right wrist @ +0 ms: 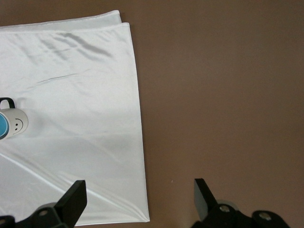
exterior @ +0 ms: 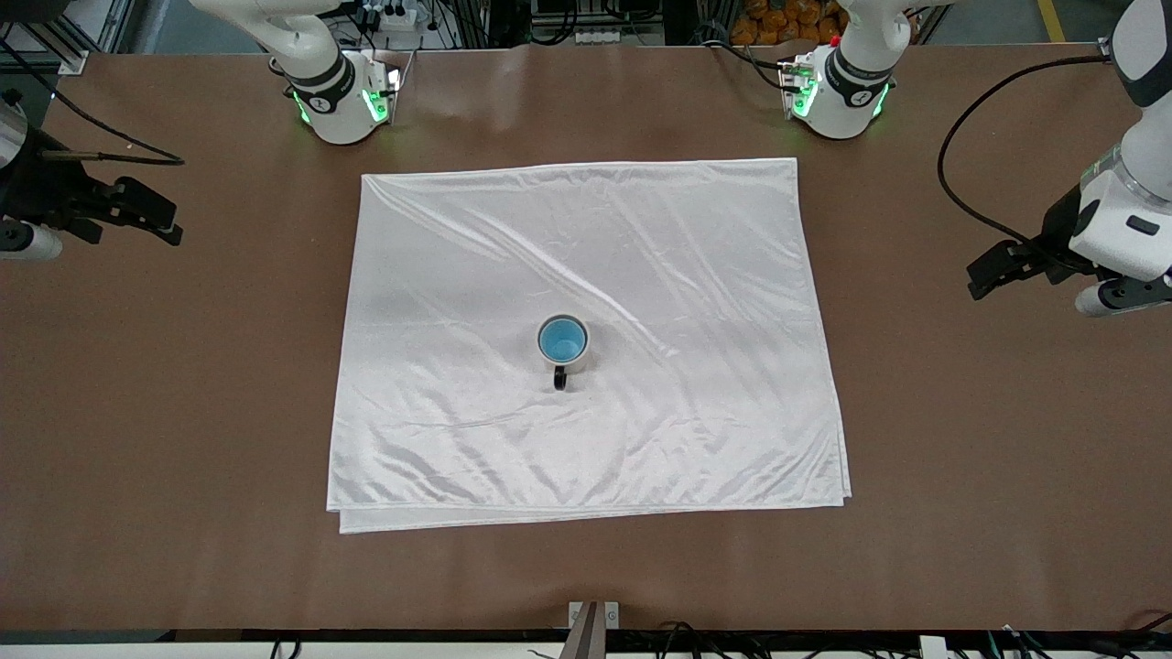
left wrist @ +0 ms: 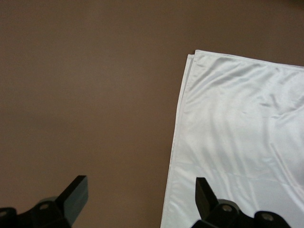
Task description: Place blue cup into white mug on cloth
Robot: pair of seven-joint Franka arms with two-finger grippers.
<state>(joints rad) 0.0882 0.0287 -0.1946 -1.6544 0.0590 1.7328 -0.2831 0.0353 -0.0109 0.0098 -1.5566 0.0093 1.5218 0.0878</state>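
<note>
The white cloth [exterior: 586, 238] lies spread in the middle of the table. On it stands the white mug [exterior: 574, 363], its black handle toward the front camera, with the blue cup [exterior: 561, 341] sitting inside it. In the right wrist view the mug [right wrist: 18, 122] shows a smiley face and the blue cup [right wrist: 2, 127] peeks out at the frame's edge. My right gripper [exterior: 165, 220] [right wrist: 140, 197] hangs open and empty by the cloth's edge [right wrist: 71, 118] at the right arm's end. My left gripper [exterior: 984, 273] [left wrist: 141, 194] hangs open and empty by the cloth's edge [left wrist: 237, 133] at the left arm's end.
Brown table surface [exterior: 183, 412] surrounds the cloth on all sides. The two arm bases [exterior: 343, 101] [exterior: 838, 91] stand farther from the front camera than the cloth. A black cable [exterior: 961, 183] loops over the table by the left arm.
</note>
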